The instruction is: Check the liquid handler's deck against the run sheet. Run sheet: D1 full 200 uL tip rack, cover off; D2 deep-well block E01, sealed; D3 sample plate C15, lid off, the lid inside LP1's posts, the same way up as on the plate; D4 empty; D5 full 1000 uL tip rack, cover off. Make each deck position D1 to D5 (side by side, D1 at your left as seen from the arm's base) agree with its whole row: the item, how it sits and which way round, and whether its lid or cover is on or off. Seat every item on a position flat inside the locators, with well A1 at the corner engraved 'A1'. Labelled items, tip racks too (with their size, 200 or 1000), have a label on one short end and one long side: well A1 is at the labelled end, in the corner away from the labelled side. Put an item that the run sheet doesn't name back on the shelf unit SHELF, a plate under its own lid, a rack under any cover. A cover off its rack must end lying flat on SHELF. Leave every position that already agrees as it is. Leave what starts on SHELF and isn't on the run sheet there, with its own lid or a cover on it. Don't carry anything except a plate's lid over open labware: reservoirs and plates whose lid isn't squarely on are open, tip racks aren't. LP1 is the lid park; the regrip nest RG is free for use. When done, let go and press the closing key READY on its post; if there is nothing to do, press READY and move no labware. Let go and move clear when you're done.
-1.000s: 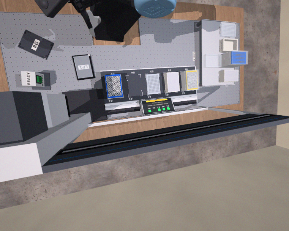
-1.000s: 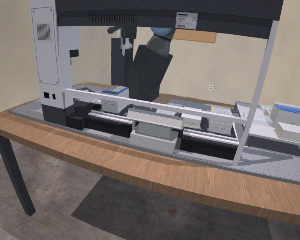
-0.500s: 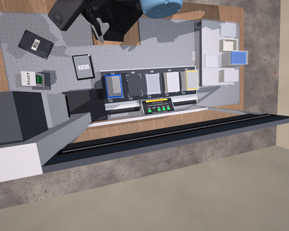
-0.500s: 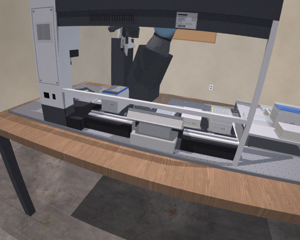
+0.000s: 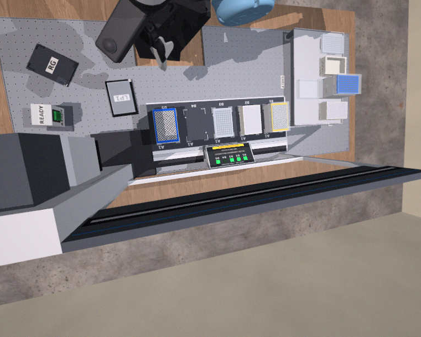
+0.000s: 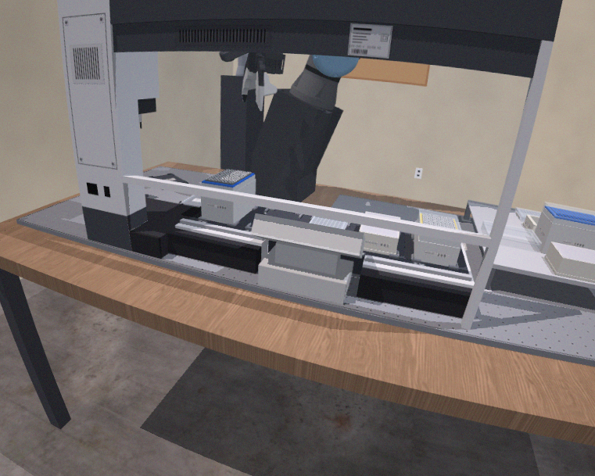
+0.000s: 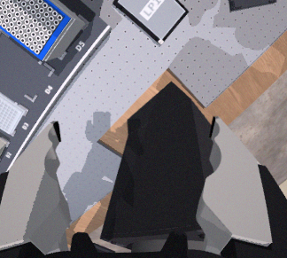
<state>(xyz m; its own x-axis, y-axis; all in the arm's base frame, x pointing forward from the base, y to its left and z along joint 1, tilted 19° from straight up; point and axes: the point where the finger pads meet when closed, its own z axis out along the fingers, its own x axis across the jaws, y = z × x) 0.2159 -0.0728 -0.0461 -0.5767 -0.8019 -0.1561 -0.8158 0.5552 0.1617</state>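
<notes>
My gripper is open and empty, high above the table near the arm's base; it also shows in the wrist view and in the exterior view. On the deck, D5 holds a blue-framed tip rack with its cover off. D4 is bare. D3 holds an uncovered well plate. D2 holds a white-topped block. D1 holds a yellow-framed tip rack with its cover off. The lid park LP1 shows a grey face with its label; I cannot tell whether a lid lies on it.
The regrip nest RG and the READY key are at the left. SHELF at the right holds a plate, an open reservoir, a blue-topped rack and white boxes. The handler's frame bar crosses in front of the deck.
</notes>
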